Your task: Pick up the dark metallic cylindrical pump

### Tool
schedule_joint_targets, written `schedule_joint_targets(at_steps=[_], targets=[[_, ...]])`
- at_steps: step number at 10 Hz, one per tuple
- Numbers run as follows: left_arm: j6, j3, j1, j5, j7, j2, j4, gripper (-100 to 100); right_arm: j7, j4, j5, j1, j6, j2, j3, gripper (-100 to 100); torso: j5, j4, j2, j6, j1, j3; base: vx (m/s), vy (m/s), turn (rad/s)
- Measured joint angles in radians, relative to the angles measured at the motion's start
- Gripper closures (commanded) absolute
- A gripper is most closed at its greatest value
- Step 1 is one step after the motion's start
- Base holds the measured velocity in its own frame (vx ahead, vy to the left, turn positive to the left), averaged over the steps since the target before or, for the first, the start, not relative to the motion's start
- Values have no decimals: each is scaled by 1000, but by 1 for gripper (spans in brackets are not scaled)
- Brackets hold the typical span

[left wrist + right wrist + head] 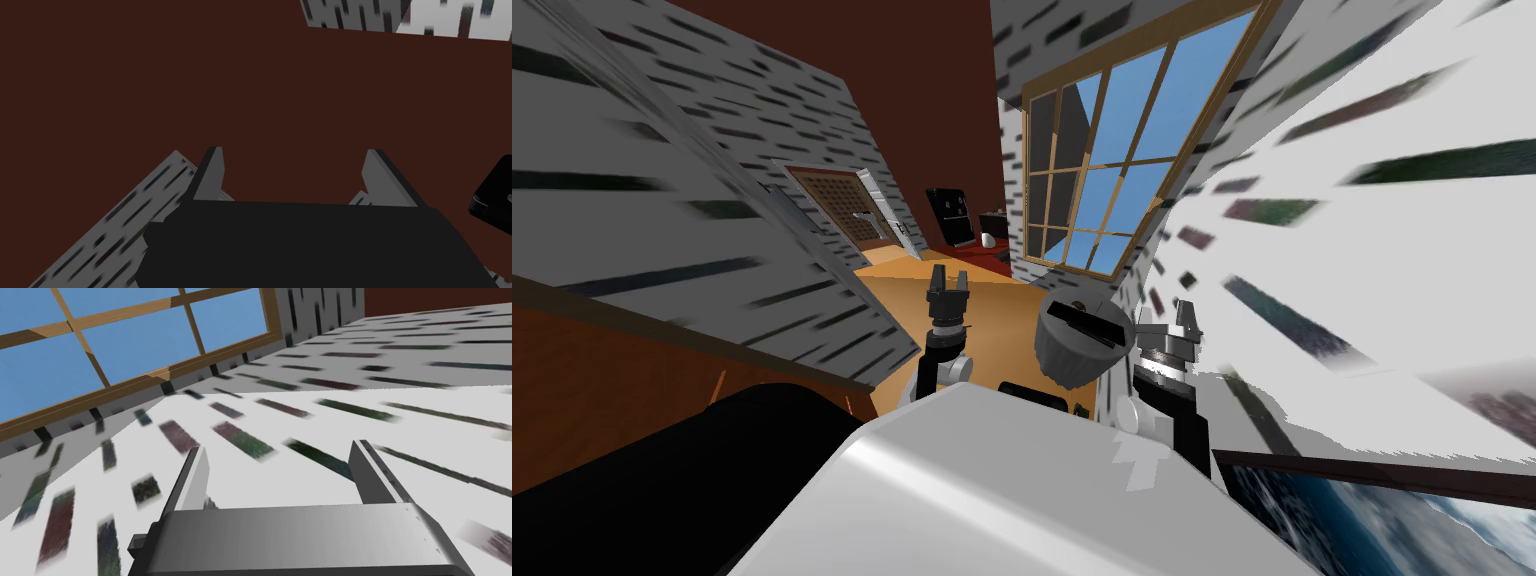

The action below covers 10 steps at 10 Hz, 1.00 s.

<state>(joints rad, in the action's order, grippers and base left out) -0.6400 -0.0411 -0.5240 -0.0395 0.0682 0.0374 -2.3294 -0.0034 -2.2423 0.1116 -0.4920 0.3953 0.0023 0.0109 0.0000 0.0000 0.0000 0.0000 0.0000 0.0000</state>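
- Standing between both claws in the head view, the dark ribbed pump (1080, 345) sits at nine o'clock just beside the right gripper (1188, 318), axis roughly upright; the left gripper (949, 288) is farther off.
- Left wrist view: fingers wide, empty.
- Right wrist view: fingers wide, empty.

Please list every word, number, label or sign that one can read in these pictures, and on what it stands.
None can be read.
The dark ribbed cylinder shows no label; the wall carries dark dashes, a pattern, not letters.
The far black box is too small to tell.
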Motion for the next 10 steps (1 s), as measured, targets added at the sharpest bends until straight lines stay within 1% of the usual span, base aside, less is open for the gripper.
schedule_joint_targets(at_steps=[1,2,4,5,7,8,9,10], targets=[[0,0,0,0,0,0,0,0,0,6,0,4,-6,-21,-2,-100,0,0,0,0,0,0,-6,23,11],[0,0,0,0,0,0,0,0,-1,20,0,16,-19,-48,-8,-100,0,0,0,0,1,0,-6,29,17],[0,0,0,0,0,0,0,0,-7,43,4,29,-54,-103,-23,-100,0,0,0,0,2,0,-10,41,15],[0,0,0,0,0,0,0,0,-4,60,0,46,-81,-119,-24,-100,1,0,0,0,3,0,-28,50,18],[0,0,0,0,0,0,0,0,-8,115,1,81,-132,-159,-41,-100,1,0,1,0,3,1,-22,64,17],[0,0,0,0,0,0,0,0,-15,142,7,101,-161,-185,-59,-100,1,0,1,0,4,0,-9,48,3],[0,0,0,0,0,0,0,0,-21,150,10,103,-180,-195,-65,-100,1,0,1,0,3,0,-9,39,8],[0,0,0,0,0,0,0,0,-22,163,9,115,-208,-203,-72,-100,1,0,0,0,3,0,-17,59,21]])
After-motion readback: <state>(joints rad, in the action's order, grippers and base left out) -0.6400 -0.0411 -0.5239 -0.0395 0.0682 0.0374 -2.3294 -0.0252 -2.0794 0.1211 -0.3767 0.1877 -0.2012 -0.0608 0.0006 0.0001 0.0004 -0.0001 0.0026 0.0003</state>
